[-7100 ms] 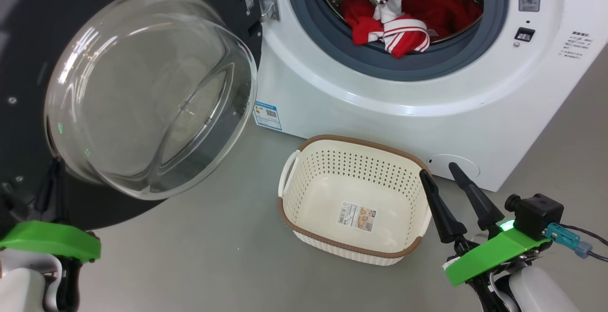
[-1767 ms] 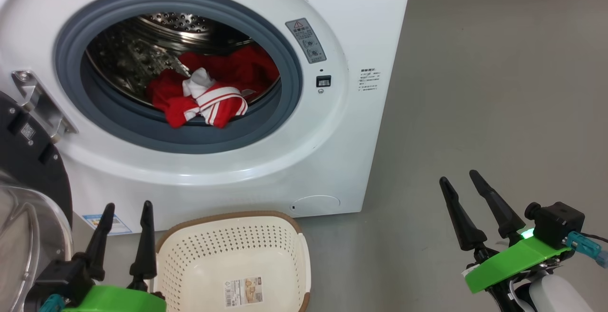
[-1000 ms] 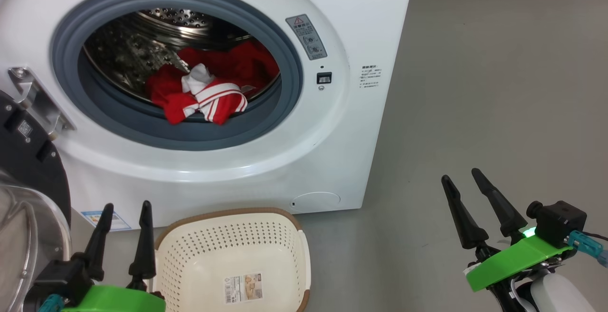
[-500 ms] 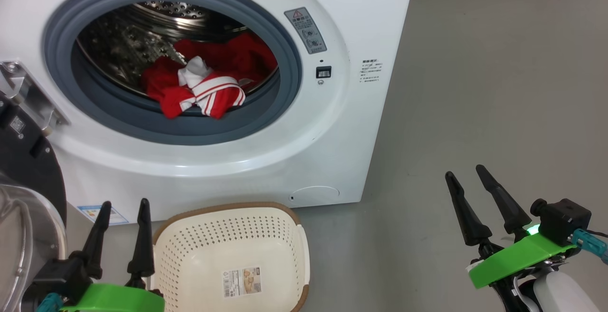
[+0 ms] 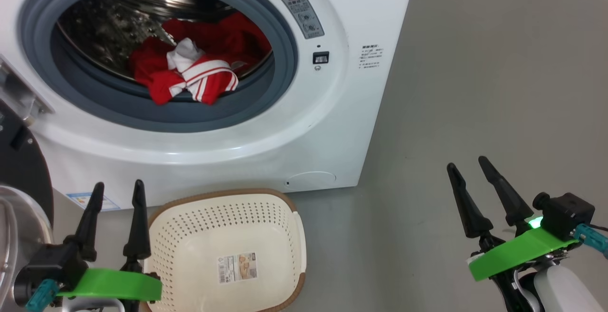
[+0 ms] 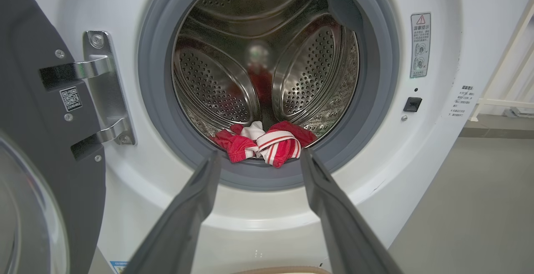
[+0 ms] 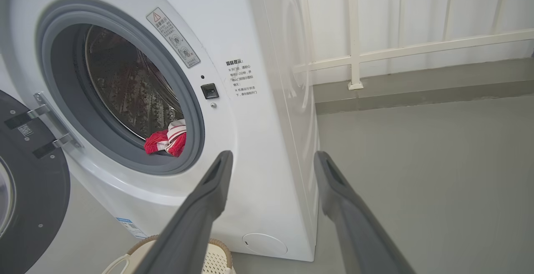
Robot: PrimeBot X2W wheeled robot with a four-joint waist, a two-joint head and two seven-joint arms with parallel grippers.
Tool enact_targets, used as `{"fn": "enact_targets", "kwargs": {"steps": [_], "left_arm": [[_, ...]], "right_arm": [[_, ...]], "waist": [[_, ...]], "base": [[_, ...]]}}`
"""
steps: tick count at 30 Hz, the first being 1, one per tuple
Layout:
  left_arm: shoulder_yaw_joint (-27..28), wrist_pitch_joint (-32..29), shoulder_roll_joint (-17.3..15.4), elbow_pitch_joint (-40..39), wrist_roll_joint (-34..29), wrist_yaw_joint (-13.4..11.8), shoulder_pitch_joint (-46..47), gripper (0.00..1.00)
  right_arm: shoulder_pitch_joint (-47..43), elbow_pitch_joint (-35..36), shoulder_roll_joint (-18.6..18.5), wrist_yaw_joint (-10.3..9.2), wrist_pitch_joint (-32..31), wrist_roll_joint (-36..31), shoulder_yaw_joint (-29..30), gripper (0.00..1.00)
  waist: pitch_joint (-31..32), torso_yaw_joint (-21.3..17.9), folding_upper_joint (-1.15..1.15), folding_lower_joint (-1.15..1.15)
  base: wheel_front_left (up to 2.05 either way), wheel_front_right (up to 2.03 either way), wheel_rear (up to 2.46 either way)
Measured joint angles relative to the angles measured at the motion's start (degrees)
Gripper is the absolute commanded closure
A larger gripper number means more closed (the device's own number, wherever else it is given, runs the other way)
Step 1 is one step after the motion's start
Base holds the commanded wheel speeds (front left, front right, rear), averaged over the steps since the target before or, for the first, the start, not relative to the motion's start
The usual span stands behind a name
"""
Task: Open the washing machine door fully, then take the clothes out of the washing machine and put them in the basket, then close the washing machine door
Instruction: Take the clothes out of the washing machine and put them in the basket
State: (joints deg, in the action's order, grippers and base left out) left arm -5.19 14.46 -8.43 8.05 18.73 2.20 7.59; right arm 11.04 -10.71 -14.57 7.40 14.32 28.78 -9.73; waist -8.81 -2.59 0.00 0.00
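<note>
The white washing machine [image 5: 327, 127] stands with its door [image 5: 19, 169] swung wide to the left, black rim and glass bowl [image 6: 25, 215] showing. Red clothes [image 5: 190, 72] with a striped band lie at the front lip of the steel drum [image 6: 267, 57], partly over the grey gasket [image 5: 156, 117]. The cream basket [image 5: 223, 250] sits empty on the floor before the washer. My left gripper [image 5: 118, 189] is open beside the basket's left rim, below the clothes [image 6: 260, 144]. My right gripper [image 5: 468, 165] is open over bare floor, to the right of the machine [image 7: 250, 99].
Grey floor [image 5: 498, 65] stretches to the right of the washer. A white railing [image 7: 396, 49] and a low kerb run along the wall behind it. The door's metal hinge [image 6: 104, 86] sits at the left of the opening.
The camera has shifted, so washer and basket sit lower and further left in the head view. Seven seconds ago the door's glass bowl was in front of me. My left gripper has opened; the right stays open.
</note>
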Motion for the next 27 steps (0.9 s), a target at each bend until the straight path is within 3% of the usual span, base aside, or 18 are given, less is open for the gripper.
{"fn": "enact_targets", "kwargs": {"steps": [27], "left_arm": [[-1.82,-3.79,-2.25,3.65,-2.10,-0.83,15.04,0.00]], "right_arm": [[5.60,1.83,1.86,0.00,0.00,-0.99,1.03,0.00]], "waist": [[-9.50,-2.87,0.00,0.00]], "base": [[0.00,0.00,0.00]]}}
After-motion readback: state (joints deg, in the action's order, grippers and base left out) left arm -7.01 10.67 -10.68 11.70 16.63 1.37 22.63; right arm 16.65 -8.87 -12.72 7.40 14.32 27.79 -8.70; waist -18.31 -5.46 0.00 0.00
